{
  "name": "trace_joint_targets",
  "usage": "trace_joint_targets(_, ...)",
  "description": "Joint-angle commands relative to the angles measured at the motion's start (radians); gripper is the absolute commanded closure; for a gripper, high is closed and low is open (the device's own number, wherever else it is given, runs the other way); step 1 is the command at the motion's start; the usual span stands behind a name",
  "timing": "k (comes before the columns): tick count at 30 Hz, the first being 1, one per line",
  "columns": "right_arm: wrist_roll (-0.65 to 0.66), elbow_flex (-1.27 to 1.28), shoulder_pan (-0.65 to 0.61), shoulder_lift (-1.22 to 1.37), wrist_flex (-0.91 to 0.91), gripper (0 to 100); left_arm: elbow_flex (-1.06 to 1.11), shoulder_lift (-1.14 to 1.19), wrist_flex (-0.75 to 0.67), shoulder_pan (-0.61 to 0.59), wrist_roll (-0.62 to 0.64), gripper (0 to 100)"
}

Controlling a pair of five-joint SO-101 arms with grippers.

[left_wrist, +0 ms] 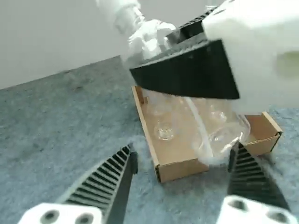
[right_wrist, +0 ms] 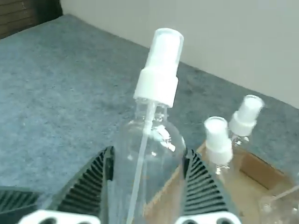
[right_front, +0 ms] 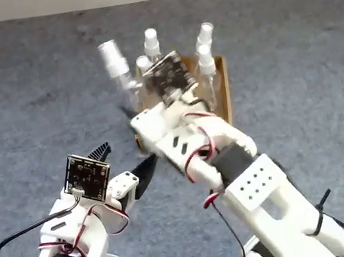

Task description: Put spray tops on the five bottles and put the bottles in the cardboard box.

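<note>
Grey carpet [right_front: 30, 80] beneath; right gripper [right_wrist: 148, 156] clamped around nearly upright capped bottle [right_wrist: 149, 130], box [right_wrist: 261, 172] just ahead and below; left gripper [left_wrist: 183, 151] spread wide, empty, farther back.

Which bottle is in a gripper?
The leftmost bottle in the high view, held by the right gripper; the other four stand in the cardboard box.

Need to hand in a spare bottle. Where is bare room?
Bare grey surface lies left and right of the cardboard box. Crowded: the box with its bottles, the right gripper holding a bottle there, the left gripper open near it.
</note>
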Motion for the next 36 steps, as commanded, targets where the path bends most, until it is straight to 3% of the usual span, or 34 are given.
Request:
trace_joint_targets(1, -0.011, -0.082, -0.091, -0.042, 0.059, 99.5, 0.042, -0.001, -0.103, -0.021, 0.02, 72)
trace_joint_targets(7, -0.009, -0.082, -0.096, -0.154, 0.188, 99.5, 0.087, -0.001, -0.193, -0.119, 0.02, 72)
trace_joint_targets(12, 0.063, -0.081, -0.091, -0.26, 0.274, 99.5, 0.085, -0.001, -0.193, -0.127, 0.02, 72)
trace_joint_targets(19, 0.072, -0.081, 0.027, -0.269, 0.28, 99.5, 0.087, -0.001, -0.19, -0.128, 0.02, 72)
trace_joint_targets(27, 0.074, -0.079, 0.2, -0.047, 0.053, 99.5, 0.09, -0.012, -0.147, -0.179, 0.023, 73)
trace_joint_targets(31, 0.074, -0.027, 0.228, 0.051, -0.062, 99.5, 0.09, -0.012, -0.146, -0.278, 0.025, 84)
trace_joint_targets(36, 0.074, 0.16, 0.228, 0.065, -0.239, 99.5, 0.104, -0.012, -0.158, -0.303, 0.025, 92)
